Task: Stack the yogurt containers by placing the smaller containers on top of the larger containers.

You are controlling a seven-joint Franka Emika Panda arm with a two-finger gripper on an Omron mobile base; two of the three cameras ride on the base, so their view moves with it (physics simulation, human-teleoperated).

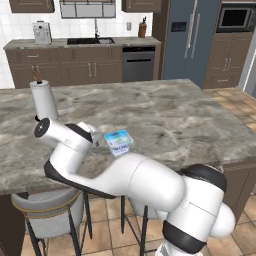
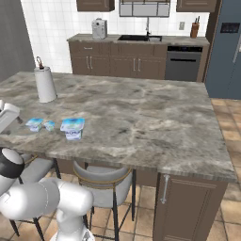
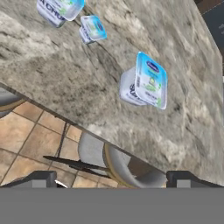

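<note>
The larger container, a squarish white tub [image 2: 73, 128] with a light-blue lid, stands near the island counter's front edge. It also shows as the tub [image 1: 118, 141] beside my forearm and as the tub [image 3: 146, 83] in the hand view. Two smaller containers sit to its left: one cup [image 2: 34, 124] and a tinier cup [image 2: 49, 125]. The hand view has the tiny cup [image 3: 92, 29] whole and only the other cup [image 3: 59, 8] cut off at the top. My gripper [image 3: 113, 178] hovers open above the counter's front edge, apart from all of them, holding nothing.
A white paper towel roll [image 2: 45, 84] stands upright at the counter's left end. Grey stools [image 2: 101, 176] are tucked under the front edge, one stool [image 3: 127, 168] right below the hand. The marble counter [image 1: 180, 115] stretches bare to the right.
</note>
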